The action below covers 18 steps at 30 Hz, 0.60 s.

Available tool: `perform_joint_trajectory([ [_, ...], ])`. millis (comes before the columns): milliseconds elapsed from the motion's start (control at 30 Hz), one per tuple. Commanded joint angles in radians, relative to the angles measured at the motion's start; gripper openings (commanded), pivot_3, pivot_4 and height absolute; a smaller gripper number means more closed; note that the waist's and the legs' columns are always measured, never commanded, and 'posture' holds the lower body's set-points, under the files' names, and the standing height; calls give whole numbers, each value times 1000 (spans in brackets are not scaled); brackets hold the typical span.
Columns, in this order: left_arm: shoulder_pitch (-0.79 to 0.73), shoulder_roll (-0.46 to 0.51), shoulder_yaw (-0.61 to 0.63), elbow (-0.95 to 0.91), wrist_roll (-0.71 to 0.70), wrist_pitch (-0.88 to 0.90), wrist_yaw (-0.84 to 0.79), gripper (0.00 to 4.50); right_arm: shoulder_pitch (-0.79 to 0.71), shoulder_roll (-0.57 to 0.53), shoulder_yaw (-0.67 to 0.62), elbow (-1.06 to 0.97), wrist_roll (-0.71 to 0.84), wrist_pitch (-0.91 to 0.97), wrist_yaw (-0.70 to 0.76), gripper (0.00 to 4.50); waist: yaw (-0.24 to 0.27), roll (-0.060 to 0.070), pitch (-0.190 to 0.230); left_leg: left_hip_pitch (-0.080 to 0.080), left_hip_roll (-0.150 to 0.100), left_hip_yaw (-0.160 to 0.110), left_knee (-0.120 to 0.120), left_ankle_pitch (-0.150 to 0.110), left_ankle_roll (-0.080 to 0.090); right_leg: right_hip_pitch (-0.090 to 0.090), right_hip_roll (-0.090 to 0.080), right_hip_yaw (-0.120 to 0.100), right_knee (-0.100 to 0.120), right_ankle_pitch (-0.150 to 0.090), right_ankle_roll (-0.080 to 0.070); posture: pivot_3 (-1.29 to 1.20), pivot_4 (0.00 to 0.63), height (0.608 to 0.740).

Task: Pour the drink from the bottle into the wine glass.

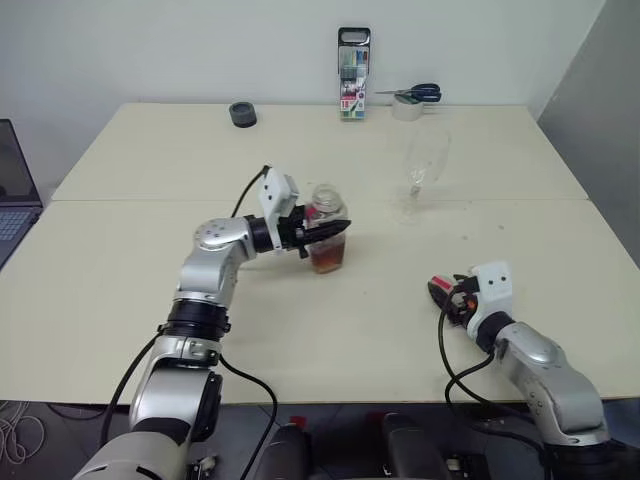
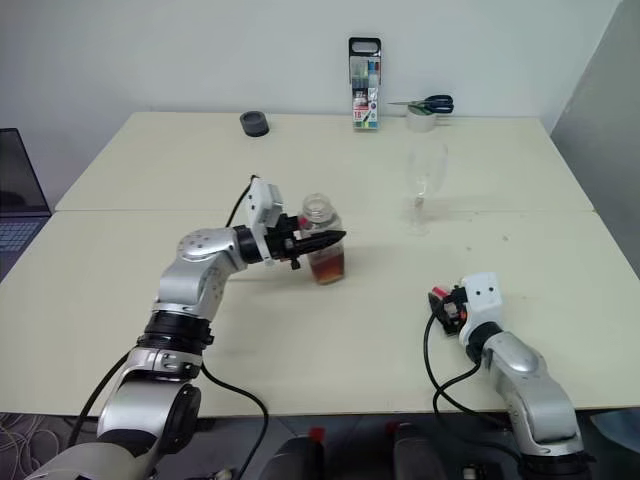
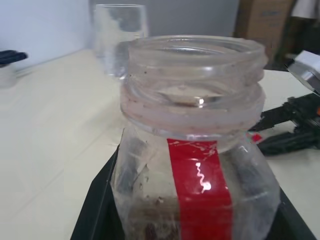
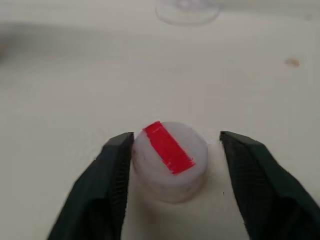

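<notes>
- Head view: my left gripper [image 1: 330, 232] is clamped shut on the bottle [image 1: 328, 238], which it holds upright a little above the middle of the table [image 1: 150, 290] with its mouth uncapped. The drink [image 1: 327, 256] fills only the bottle's lower part. The glass [image 1: 421, 175] stands upright farther back and to the right, well apart from the bottle. My right gripper [image 1: 441, 291] sits low over the table near the front right.
- Also at the far edge: a pen case [image 1: 353, 73], scissors [image 1: 412, 94] lying on a tape roll [image 1: 406, 109], and a small dark round thing [image 1: 242, 114].
- Left wrist view: the bottle [image 3: 195, 165] sits between my fingers [image 3: 97, 200], its open neck on top and a red strip down its side. The glass [image 3: 119, 37] is beyond it, apart.
- Right wrist view: my right gripper [image 4: 176, 160] stands open, with the cap [image 4: 170, 157], white with a red strip, resting on the table between the fingers. One finger [image 4: 107, 185] is against the cap; the other stands clear. The glass's foot [image 4: 186, 11] is well beyond.
</notes>
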Motion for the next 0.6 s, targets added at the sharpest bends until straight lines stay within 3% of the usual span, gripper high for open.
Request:
perform_joint_trajectory([
  [33,20,35,49,-52,-22,6,50,1671,4,-9,15,15,-15,-7,33,4424,0,0,0,0,0,0,0,0,0,0,0,0,0,0,0,0,150,740],
  [267,51,101,118,-9,-9,-13,163,1670,-10,-107,2,11,-47,-6,104,4500,2,-1,0,1,0,0,0,0,0,1,0,-1,0,0,0,0,150,740],
  [400,28,138,177,107,28,-60,314,1670,-101,-184,4,-113,54,-25,266,4500,1,-1,0,1,0,0,0,0,0,1,0,0,-1,0,0,0,150,740],
  [600,-8,168,232,251,32,-94,449,1670,-300,-162,104,-165,159,68,376,4500,-6,-1,-1,3,3,-1,0,0,0,1,3,-1,1,0,0,0,150,740],
])
